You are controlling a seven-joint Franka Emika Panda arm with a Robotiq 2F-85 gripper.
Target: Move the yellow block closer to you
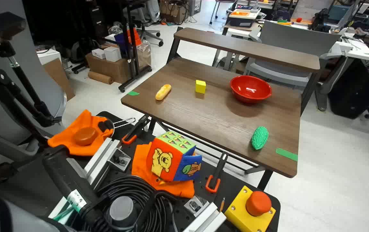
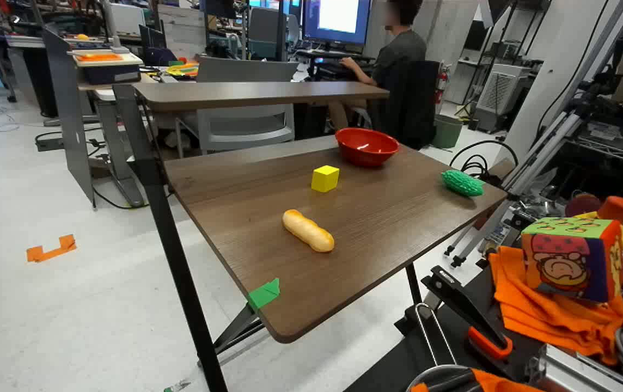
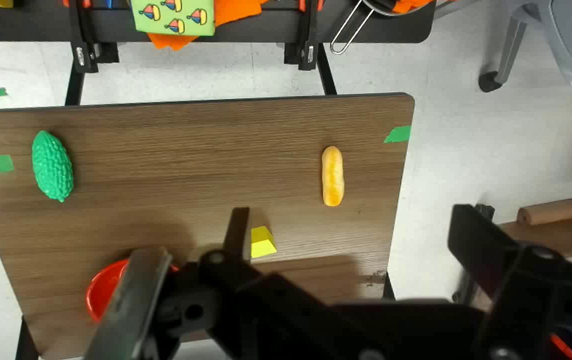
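The yellow block [image 1: 200, 86] is a small bright cube resting on the brown table [image 1: 204, 119], between the orange-yellow oblong piece and the red bowl. The block also shows in an exterior view [image 2: 325, 178]. In the wrist view the block [image 3: 263, 242] appears beside the left finger, which hides part of it. My gripper [image 3: 350, 220] is wide open and empty, high above the table. Its right finger shows over the floor past the table edge. The gripper is out of view in both exterior views.
A red bowl [image 1: 250, 88], an orange-yellow oblong piece [image 1: 163, 92] and a green bumpy piece [image 1: 260, 138] lie on the table. A raised shelf [image 1: 245, 48] runs along one long side. A soft picture cube [image 1: 173, 158] and a yellow button box [image 1: 252, 209] sit on the black base.
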